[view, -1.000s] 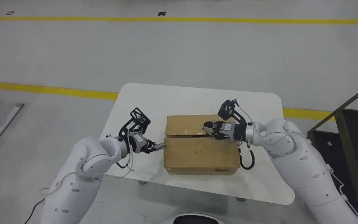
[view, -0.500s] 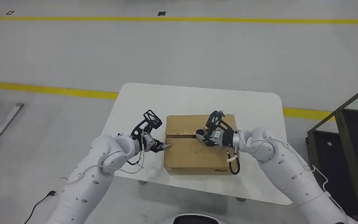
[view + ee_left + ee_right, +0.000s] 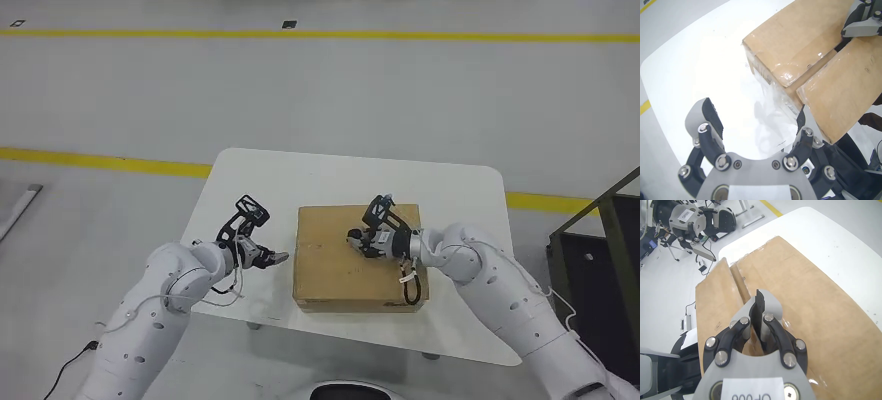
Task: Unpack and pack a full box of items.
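A brown cardboard box (image 3: 355, 270) stands in the middle of the white table (image 3: 300, 175). Its two top flaps are parted at a torn-open seam. The flap nearer me (image 3: 838, 85) is tilted up off the far flap (image 3: 791, 43). My right gripper (image 3: 758, 300) sits on top of the box at the seam, shut on the raised flap's edge, and also appears in the top view (image 3: 356, 240). My left gripper (image 3: 755, 113) hangs open just off the box's left end, level with the seam, one fingertip (image 3: 800, 117) close to the raised flap's corner. Nothing is between its fingers.
Torn clear tape (image 3: 772, 94) hangs down the box's left end. Bare table lies to the left and behind the box. A dark metal frame (image 3: 600, 230) stands off the table's right side.
My left gripper went in to the box's left edge, then drew back left. My right gripper slid left along the seam toward the box's middle, and the near flap has come up.
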Robot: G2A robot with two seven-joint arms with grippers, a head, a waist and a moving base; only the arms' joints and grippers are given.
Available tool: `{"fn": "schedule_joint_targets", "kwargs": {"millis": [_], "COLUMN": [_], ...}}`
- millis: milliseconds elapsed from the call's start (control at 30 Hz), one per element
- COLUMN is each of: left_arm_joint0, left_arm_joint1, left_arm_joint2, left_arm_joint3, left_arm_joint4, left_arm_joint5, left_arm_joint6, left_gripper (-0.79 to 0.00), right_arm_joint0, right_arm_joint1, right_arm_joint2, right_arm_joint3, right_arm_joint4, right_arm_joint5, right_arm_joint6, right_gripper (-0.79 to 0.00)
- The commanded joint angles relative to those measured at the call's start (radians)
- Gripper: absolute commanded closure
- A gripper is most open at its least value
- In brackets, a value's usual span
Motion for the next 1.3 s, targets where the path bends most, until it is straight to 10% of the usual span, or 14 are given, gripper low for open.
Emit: {"fn": "schedule_joint_targets", "kwargs": {"millis": [0, 633, 1267], "left_arm_joint0": [0.011, -0.113, -0.126], "left_arm_joint1": [0.003, -0.041, -0.054], "left_arm_joint2": [-0.007, 0.181, 0.153], "left_arm_joint3": [0.014, 0.263, 0.320], "left_arm_joint4": [0.008, 0.110, 0.135], "left_arm_joint5": [-0.006, -0.052, 0.012], "left_arm_joint6": [-0.004, 0.177, 0.472], "left_gripper": [-0.785, -0.785, -0.785], "right_arm_joint0": [0.003, 0.007, 0.020], "right_arm_joint1": [-0.003, -0.015, -0.029], "right_arm_joint2": [-0.004, -0.011, -0.019], "right_arm_joint3": [0.006, 0.014, 0.041], "right_arm_joint4": [0.002, -0.013, -0.010], "right_arm_joint5": [0.000, 0.023, 0.014], "right_arm_joint6": [0.001, 0.023, 0.032], "right_gripper": [0.000, 0.000, 0.000]}}
